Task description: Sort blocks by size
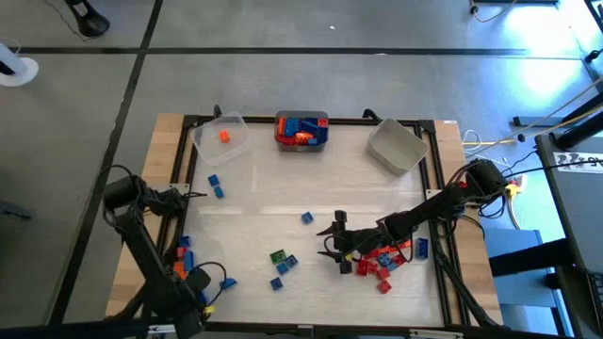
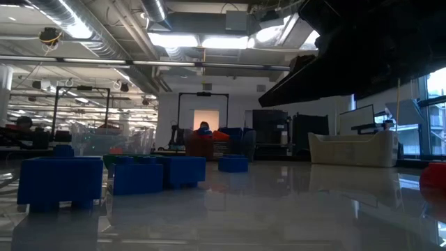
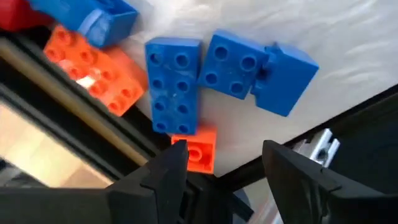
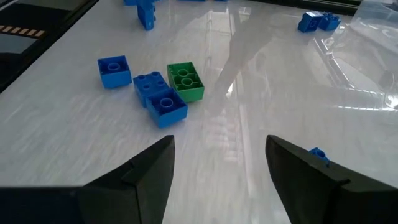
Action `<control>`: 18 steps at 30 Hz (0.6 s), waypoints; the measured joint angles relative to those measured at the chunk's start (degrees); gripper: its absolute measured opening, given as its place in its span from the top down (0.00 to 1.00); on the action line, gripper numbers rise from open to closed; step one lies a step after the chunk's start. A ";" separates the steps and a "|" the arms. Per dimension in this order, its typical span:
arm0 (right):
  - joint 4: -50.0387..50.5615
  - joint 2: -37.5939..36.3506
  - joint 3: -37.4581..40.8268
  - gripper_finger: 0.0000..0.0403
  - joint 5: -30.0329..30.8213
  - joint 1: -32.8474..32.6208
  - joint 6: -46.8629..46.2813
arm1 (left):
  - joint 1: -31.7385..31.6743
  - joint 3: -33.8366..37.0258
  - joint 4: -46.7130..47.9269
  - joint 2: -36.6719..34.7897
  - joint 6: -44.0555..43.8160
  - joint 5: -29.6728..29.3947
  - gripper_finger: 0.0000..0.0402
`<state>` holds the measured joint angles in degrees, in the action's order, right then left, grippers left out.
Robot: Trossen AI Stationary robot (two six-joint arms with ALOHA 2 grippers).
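Loose blocks lie on the white table. My left gripper (image 3: 221,162) is open and points down over a cluster at the near left edge: a long blue brick (image 3: 174,84), two square blue ones (image 3: 233,62) (image 3: 286,78), an orange brick (image 3: 93,68) and a small orange brick (image 3: 200,152) just below its fingertips. My right gripper (image 4: 221,155) (image 1: 332,242) is open near the table's middle, apart from a green block (image 4: 185,81) and blue blocks (image 4: 160,96) (image 4: 114,70) ahead of it. A red pile (image 1: 382,259) lies beside the right arm.
Along the far edge stand a clear bin (image 1: 221,137) holding an orange block, a bin (image 1: 301,130) full of blue and orange blocks, and a grey bin (image 1: 396,146). A black frame (image 1: 188,169) borders the table. Single blue blocks (image 1: 307,217) (image 1: 215,185) lie apart.
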<state>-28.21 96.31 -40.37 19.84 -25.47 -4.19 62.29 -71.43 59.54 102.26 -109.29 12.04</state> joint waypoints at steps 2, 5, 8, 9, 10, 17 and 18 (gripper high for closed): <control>-0.38 0.00 0.01 0.38 0.00 0.00 0.00 | -0.36 1.57 -1.06 0.00 0.89 0.22 0.51; -0.40 0.00 0.00 0.38 0.00 0.00 0.00 | -0.89 3.83 -1.52 0.00 2.11 2.23 0.51; -0.43 0.00 0.00 0.38 0.00 0.00 0.00 | -0.89 5.22 -1.28 0.00 3.41 3.24 0.51; -0.39 0.00 -0.01 0.38 0.00 0.00 0.00 | -0.88 5.46 -1.14 0.00 3.47 3.25 0.51; -0.43 0.00 0.01 0.38 0.00 0.00 0.00 | -0.88 5.59 -1.22 0.00 3.47 3.30 0.51; -0.41 0.00 -0.01 0.38 0.00 0.00 0.00 | -0.78 7.61 -2.05 -0.04 3.48 3.27 0.51; -0.39 0.00 -0.01 0.38 0.00 0.00 0.00 | -0.78 8.00 -2.65 -0.04 3.88 3.25 0.51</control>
<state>-28.60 96.31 -40.38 19.84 -25.47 -4.19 61.52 -63.44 56.89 102.21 -105.41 15.29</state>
